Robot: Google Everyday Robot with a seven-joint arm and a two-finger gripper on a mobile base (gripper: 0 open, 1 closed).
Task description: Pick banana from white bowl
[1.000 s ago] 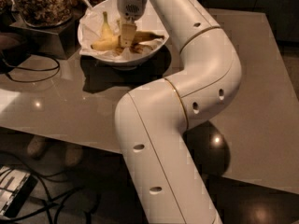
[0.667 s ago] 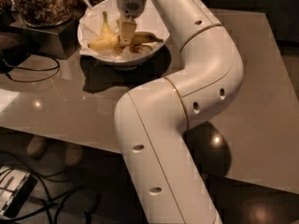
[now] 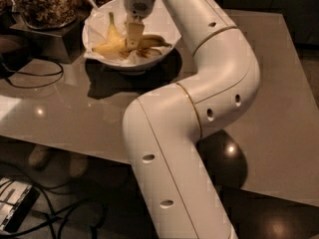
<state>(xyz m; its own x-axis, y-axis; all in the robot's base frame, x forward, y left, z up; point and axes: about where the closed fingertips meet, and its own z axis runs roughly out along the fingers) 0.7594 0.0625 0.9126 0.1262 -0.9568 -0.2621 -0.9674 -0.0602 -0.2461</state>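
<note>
The white bowl [image 3: 168, 24] stands at the far left of the grey table, lined with white paper. Yellow bananas lie in it. The long, nearly straight banana [image 3: 153, 40] lies across the bowl with its dark end to the right and runs under the gripper. A shorter curved banana [image 3: 113, 34] lies to the left with its stem pointing up. Another piece [image 3: 145, 52] lies near the bowl's front. My gripper [image 3: 132, 38] reaches straight down into the middle of the bowl and sits on or at the bananas; contact is hidden by the wrist.
A glass jar of brown snacks [image 3: 42, 4] stands on a dark box [image 3: 47, 41] left of the bowl. A black cable [image 3: 32, 78] loops on the table [image 3: 279, 98] beside it. My white arm [image 3: 199, 98] spans the table's middle. Cables lie on the floor at the lower left.
</note>
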